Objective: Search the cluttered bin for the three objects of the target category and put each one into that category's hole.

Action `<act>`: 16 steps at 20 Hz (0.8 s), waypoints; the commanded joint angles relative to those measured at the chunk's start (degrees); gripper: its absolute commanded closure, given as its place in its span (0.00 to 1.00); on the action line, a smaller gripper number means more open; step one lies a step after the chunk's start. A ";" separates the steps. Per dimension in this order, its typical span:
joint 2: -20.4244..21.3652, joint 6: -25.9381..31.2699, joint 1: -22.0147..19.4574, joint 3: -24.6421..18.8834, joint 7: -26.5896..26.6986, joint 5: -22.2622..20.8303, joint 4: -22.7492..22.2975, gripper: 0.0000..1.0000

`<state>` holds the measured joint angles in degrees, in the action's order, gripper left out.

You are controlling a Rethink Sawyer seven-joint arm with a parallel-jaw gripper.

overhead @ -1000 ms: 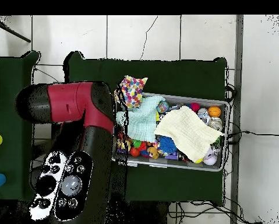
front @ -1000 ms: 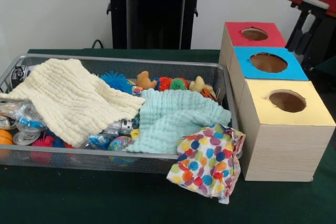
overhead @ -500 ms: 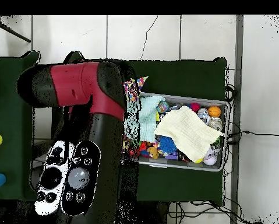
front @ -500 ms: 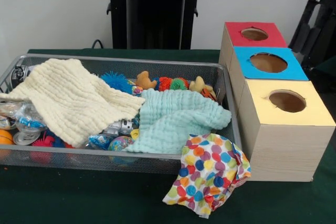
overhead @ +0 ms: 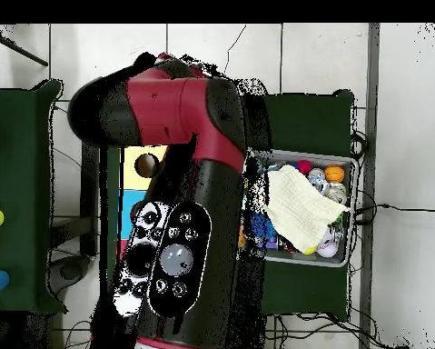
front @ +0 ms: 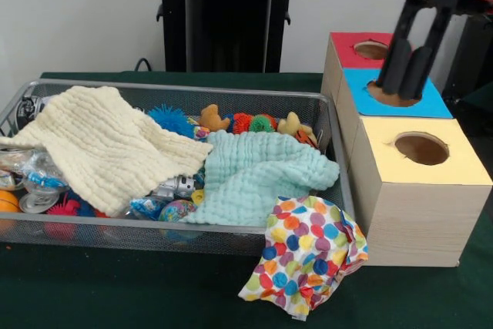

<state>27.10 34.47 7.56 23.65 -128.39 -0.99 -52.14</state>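
**Wire-mesh bin of toys, my jaws in front of the boxes**

Wire-mesh metal bin (front: 231, 241) lies with its long axis across the green table (front: 115, 290), its right end just beside the row of three wooden boxes. Inside, a cream waffle-weave cloth (front: 108, 144) drapes the left half and a mint waffle-weave cloth (front: 258, 175) covers the right — small toys peek out around them: a blue spiky ball (front: 171, 119), an orange plush figure (front: 211, 119), clear plastic pieces at the left end. A polka-dot multicoloured cloth (front: 306, 256) hangs outside the bin's near right corner, down onto the table.

The boxes run in a line: red-topped box (front: 370, 50) farthest, blue-topped box (front: 397, 94) in the middle, yellow-topped box (front: 420, 161) nearest, each with a round hole in its lid.

My black gripper (front: 408, 75) hangs in the air in front of the boxes, my fingers side by side with only a narrow gap — nothing visible between them. In the overhead view my red arm (overhead: 180, 118) hides most of the bin's left part.

Open green felt lies in front of the bin.
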 commanded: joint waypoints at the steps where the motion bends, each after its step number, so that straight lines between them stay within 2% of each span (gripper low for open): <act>1: -2.94 -0.63 -2.86 -6.58 4.14 -3.10 -0.95 1.00; 5: -2.87 -0.39 -3.42 -7.21 5.82 -3.90 -0.82 1.00; 6: -2.55 0.07 -3.88 -8.20 6.57 -3.73 -1.19 0.00; 9: -1.69 3.27 -5.09 -11.02 9.56 -2.33 -2.44 0.00; 11: -1.01 3.90 -5.58 -12.66 9.76 -1.55 -4.15 0.00; 16: -1.28 2.32 -4.68 -11.61 6.65 -3.27 -4.78 0.00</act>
<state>26.46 33.24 4.09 19.14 -128.39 -1.88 -51.32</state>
